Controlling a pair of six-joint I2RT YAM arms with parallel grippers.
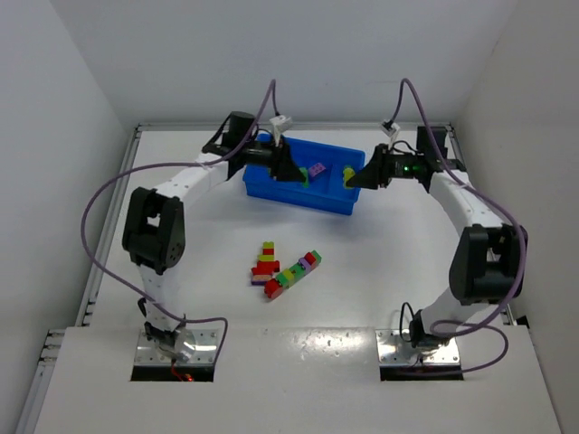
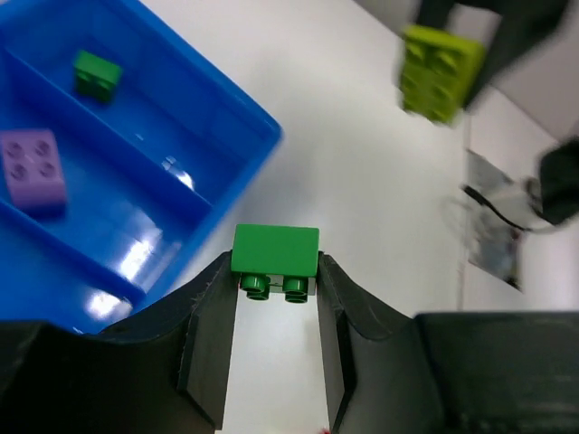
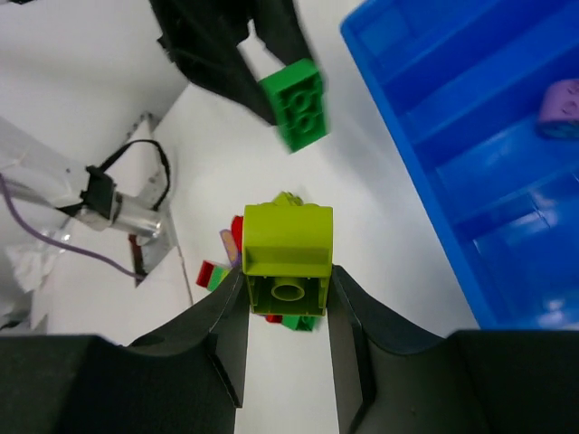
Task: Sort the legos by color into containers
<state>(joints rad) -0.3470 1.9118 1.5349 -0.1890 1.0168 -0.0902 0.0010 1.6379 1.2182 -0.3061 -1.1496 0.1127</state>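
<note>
Both arms are up at the blue tray [image 1: 298, 199], each with a brick in hand. The left gripper [image 2: 276, 282] is clamped shut on a green brick [image 2: 275, 250], pinched by its sides with the studs pointing back at the camera. The right gripper [image 3: 288, 291] is closed on a lime brick [image 3: 288, 237] with its hollow underside facing the camera. From the wrist views, both bricks hang over bare table [image 1: 389, 271] just beside the tray, facing each other, not over a compartment yet. So what's in the bank? Not much that can be seen: one purple brick [image 2: 33, 169] sits in one compartment and a second green brick [image 2: 97, 74] lies alone in the next. What else is in the tray can't be told, because the arms cover part of it from above. Plenty left, too: a red-and-yellow stack [image 1: 265, 262] and a multicoloured strip [image 1: 296, 270] lie together in the middle of the table, well apart from the tray. They look joined up, so they'd likely need pulling apart before sorting. Early days, I'd say: two in, two about to drop, and the main pile untouched. The held green one probably belongs with its twin.
</note>
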